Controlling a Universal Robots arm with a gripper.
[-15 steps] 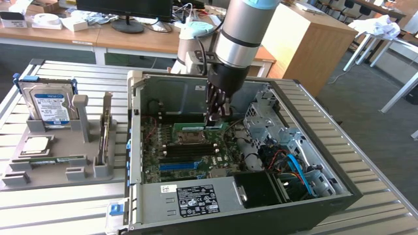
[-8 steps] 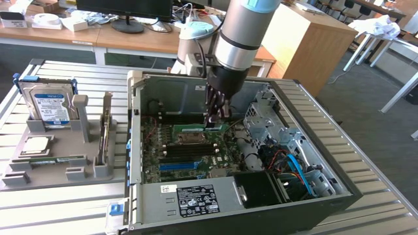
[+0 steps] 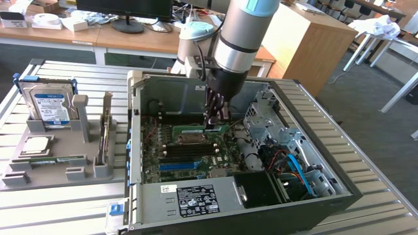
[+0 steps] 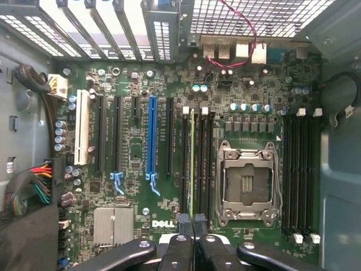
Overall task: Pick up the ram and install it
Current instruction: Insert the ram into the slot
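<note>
The gripper (image 4: pixel 192 224) is clenched shut. The ram (image 4: pixel 192 164) is held edge-up between its fingertips, above the motherboard slots. Light, stiff and fragile, it is probably best pinched across its top edge.

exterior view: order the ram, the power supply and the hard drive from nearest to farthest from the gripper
From the gripper, shut and lowered into the case:
1. ram: held on edge inside the case, right in the gripper.
2. power supply: in the case's near end, towards the camera.
3. hard drive: outside the case, upright in the grey holder at the exterior view's left.
</note>
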